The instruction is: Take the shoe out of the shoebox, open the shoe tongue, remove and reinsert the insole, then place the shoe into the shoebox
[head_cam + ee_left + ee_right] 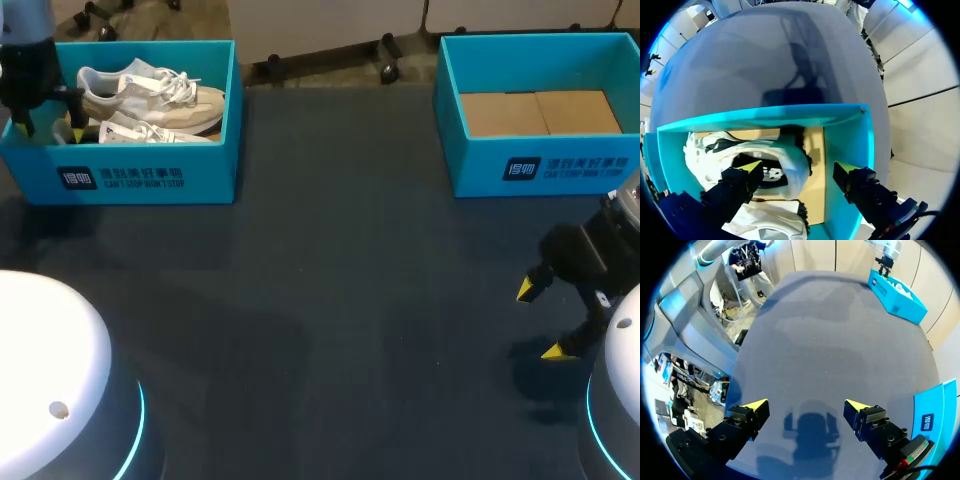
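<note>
First step, taking the shoe out, is not yet done. The left gripper (50,128) is hanging over the left shoebox (150,178) with its fingers spread and holding nothing. In the left wrist view one fingertip is lying over the collar of the white shoe (790,161) and the other over the teal side wall of the box. A second shoe (150,133) is lying just beside the first in the same box. The next move is likely calling for a descent so that both fingers close on the collar, without catching the neighbouring shoe. The right gripper (540,320) is hovering open and empty above the dark matte table (330,300), near the right shoebox (545,168), which is showing only its cardboard floor.
</note>
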Motion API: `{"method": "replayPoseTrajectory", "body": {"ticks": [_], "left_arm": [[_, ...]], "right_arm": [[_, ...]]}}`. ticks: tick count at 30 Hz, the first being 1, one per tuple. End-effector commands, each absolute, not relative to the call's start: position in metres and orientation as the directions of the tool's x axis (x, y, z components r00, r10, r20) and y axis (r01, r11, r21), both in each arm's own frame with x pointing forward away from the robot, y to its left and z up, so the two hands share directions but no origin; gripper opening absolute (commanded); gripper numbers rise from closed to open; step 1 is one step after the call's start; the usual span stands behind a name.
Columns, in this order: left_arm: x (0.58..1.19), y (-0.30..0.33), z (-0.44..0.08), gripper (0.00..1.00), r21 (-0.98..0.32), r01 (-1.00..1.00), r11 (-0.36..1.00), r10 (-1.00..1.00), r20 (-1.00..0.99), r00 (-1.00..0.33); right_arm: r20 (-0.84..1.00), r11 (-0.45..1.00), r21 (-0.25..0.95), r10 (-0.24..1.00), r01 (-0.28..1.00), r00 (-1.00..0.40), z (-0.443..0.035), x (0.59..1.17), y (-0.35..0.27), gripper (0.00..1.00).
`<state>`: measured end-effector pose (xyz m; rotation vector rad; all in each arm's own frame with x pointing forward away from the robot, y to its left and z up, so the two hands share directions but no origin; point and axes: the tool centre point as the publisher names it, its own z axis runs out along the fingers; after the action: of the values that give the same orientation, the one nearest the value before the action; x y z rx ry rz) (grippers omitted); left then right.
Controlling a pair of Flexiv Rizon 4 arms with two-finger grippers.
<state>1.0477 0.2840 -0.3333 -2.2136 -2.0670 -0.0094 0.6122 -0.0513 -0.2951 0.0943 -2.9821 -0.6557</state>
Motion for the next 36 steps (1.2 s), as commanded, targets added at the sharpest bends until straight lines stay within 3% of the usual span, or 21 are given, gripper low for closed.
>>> {"method": "replayPoseTrajectory", "body": {"ticks": [1, 20, 24, 30, 35, 36], "left_arm": [[1.05, 0.286, -0.342, 0.94, -0.089, 0.995, -0.05, 0.995, 0.081, 0.057], [1.05, 0.294, -0.373, 0.85, -0.091, 0.996, -0.01, 0.996, 0.087, 0.018], [1.05, 0.295, -0.378, 0.78, -0.097, 0.995, -0.008, 0.996, 0.087, 0.016], [1.047, 0.294, -0.384, 0.79, -0.104, 0.995, -0.008, 0.996, 0.091, 0.018], [1.043, 0.293, -0.387, 0.71, -0.104, 0.995, -0.004, 0.995, 0.102, 0.014], [1.043, 0.293, -0.387, 0.6, -0.104, 0.995, 0.002, 0.994, 0.104, 0.009]], "right_arm": [[0.071, 0.907, 0.418, -0.078, -0.042, -0.994, -0.296, 0.612, -0.051, 1.0], [0.071, 0.907, 0.418, -0.078, -0.042, -0.994, -0.296, 0.612, -0.051, 1.0], [0.071, 0.907, 0.418, -0.078, -0.042, -0.994, -0.296, 0.612, -0.051, 1.0], [0.071, 0.907, 0.418, -0.078, -0.042, -0.994, -0.296, 0.612, -0.051, 1.0], [0.071, 0.907, 0.418, -0.078, -0.042, -0.994, -0.296, 0.612, -0.051, 1.0], [0.071, 0.907, 0.418, -0.078, -0.042, -0.994, -0.296, 0.612, -0.051, 1.0]]}}
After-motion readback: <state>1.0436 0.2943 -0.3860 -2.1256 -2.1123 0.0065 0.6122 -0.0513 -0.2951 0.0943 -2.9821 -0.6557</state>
